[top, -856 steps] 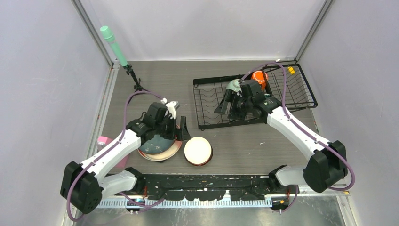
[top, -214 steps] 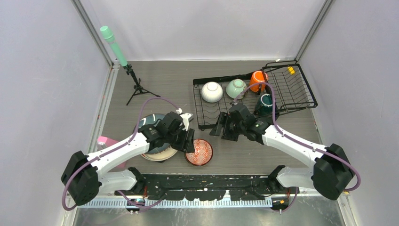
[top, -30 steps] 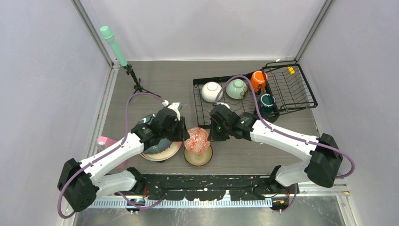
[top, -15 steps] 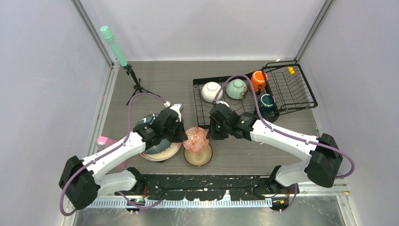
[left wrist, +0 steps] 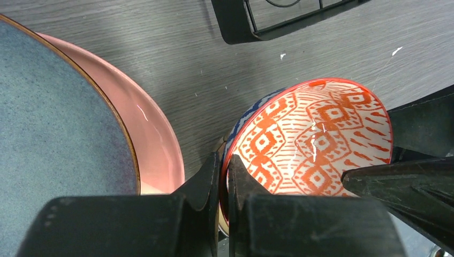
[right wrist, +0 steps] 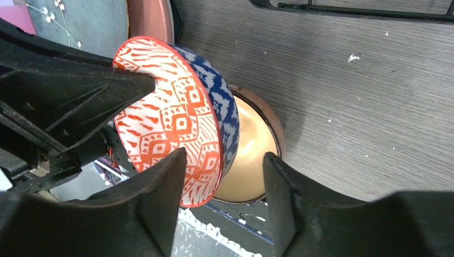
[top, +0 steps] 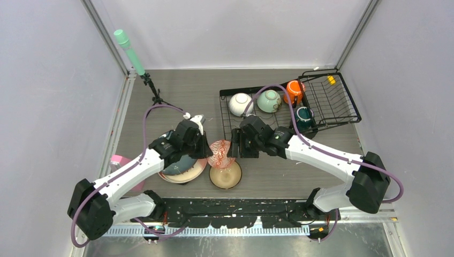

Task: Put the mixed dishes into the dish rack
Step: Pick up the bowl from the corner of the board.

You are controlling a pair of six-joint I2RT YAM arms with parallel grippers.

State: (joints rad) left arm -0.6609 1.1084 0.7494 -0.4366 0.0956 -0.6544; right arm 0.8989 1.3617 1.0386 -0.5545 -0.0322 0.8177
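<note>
The blue-patterned bowl (top: 220, 153), orange-patterned inside, hangs tilted on its side above the brown bowl (top: 225, 174). My left gripper (left wrist: 224, 167) is shut on the patterned bowl's (left wrist: 316, 134) rim. My right gripper (right wrist: 225, 160) is open, its fingers straddling the opposite rim of that bowl (right wrist: 176, 118) without pinching it, over the brown bowl (right wrist: 251, 155). The dark teal plate (left wrist: 53, 118) lies stacked on the pink plate (left wrist: 160, 150) to the left. In the dish rack (top: 342, 115) stand a white bowl (top: 241, 104), mint-green bowl (top: 269, 100), orange mug (top: 294, 91) and dark teal mug (top: 303, 115).
A small pink cup (top: 118, 159) sits at the left table edge. A mint-green cylinder on a black tripod (top: 131, 53) stands at the back left. The rack's near corner (left wrist: 257, 21) is just beyond the held bowl.
The left gripper has shut on the patterned bowl's rim and the right gripper has opened and let go of it. The bowl has shifted slightly up and left.
</note>
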